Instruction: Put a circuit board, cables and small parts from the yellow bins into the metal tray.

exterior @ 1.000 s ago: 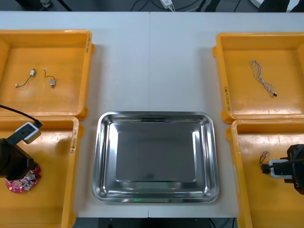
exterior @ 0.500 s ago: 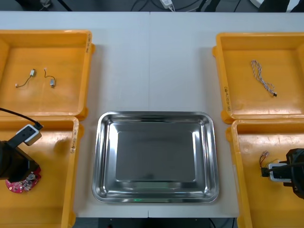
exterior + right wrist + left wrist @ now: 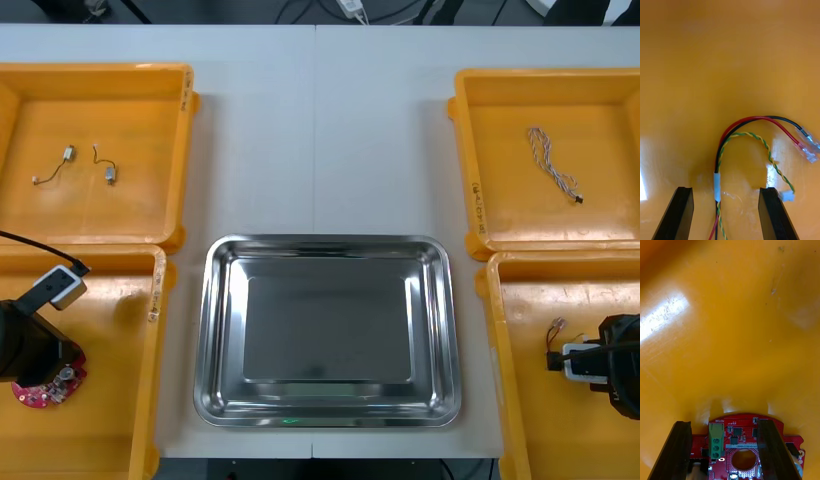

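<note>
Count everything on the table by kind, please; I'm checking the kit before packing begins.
Yellow bins: 4
Metal tray: 1
Red circuit board: 1
Cables: 2
Small metal parts: 2
Total: 10
Left gripper open over the board; right gripper open astride the red and yellow cable.

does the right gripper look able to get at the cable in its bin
Probably yes: the right gripper hangs low over the cable, its open fingers either side of it, with nothing in between.
</note>
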You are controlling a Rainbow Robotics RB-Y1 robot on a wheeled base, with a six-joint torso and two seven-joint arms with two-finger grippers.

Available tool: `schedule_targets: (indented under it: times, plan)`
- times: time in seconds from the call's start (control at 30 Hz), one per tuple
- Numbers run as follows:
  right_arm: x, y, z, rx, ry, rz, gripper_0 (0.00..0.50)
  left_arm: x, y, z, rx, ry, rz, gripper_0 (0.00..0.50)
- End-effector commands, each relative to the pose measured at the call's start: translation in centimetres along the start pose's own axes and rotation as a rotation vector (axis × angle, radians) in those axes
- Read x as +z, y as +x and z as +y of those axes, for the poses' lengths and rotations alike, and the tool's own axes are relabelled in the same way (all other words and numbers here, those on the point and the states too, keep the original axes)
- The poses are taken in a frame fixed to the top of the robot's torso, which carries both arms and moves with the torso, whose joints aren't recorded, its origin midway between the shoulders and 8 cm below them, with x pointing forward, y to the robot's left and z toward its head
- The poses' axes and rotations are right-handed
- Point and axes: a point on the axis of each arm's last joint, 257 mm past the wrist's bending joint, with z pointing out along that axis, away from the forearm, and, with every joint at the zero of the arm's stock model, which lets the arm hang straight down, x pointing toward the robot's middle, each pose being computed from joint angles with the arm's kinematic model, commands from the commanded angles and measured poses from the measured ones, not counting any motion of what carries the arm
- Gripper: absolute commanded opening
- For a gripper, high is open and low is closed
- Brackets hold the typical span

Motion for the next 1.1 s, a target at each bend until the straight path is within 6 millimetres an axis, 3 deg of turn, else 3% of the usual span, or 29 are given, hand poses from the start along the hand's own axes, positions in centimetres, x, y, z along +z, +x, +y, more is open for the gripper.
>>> schedule_targets:
  times: [0.03,0.07,0.57,0.8,0.87,0.93,1.1]
  plan:
    - [0.8,-0.7,1.6,0.049,-0.025,-0.019,0.500,0.0,2.2,0.6,0.133,-0.016,0.048,0.045]
    - [0.9,-0.8,1.7,0.052,-0.027,-0.022,0.500,0.0,2.2,0.5,0.132,-0.015,0.049,0.000]
    - [1.7,-0.4,1.5,0.048,0.007,0.002,0.500,0.0,2.1,0.6,0.129,-0.017,0.047,0.000]
    - [1.8,-0.5,1.6,0.063,0.008,-0.005,0.496,-1.1,1.3,1.3,0.124,-0.022,0.042,0.000]
    - [1.8,-0.6,1.5,0.069,0.008,-0.009,0.391,-1.6,1.1,1.4,0.120,-0.016,0.048,0.000]
    - [1.8,-0.6,1.6,0.079,0.005,-0.010,0.206,-2.5,0.7,1.4,0.109,-0.005,0.052,0.000]
    - [1.8,-0.7,2.0,0.094,-0.007,-0.011,0.084,-3.9,-0.2,1.5,0.098,0.009,0.053,0.000]
